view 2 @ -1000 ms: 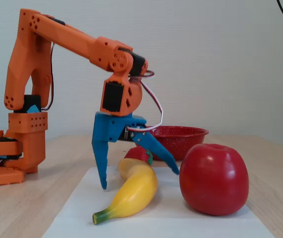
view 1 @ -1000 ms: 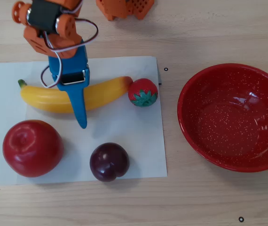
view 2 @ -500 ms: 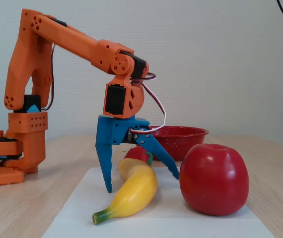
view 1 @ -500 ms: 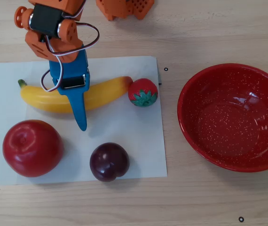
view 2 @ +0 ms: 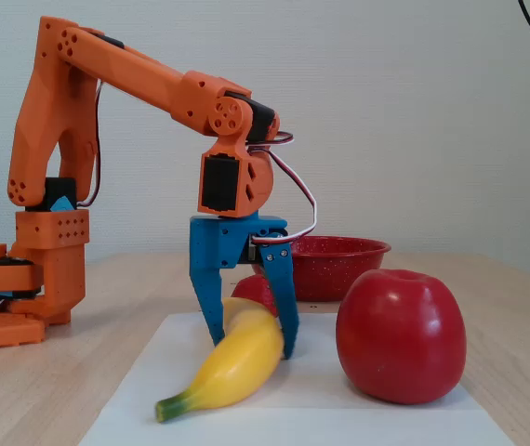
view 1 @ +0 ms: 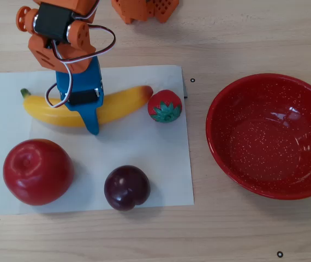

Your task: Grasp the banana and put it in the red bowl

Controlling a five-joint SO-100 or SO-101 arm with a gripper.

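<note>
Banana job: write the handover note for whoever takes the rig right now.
Gripper: shut on the banana, fingers on both sides of its middle.
Banana: on the white paper, not clearly lifted; strawberry at its orange end, apple and plum nearby.
Red bowl: empty, on the table beside the paper.
Done: grasp.
Left: lift, carry to the bowl, release.
</note>
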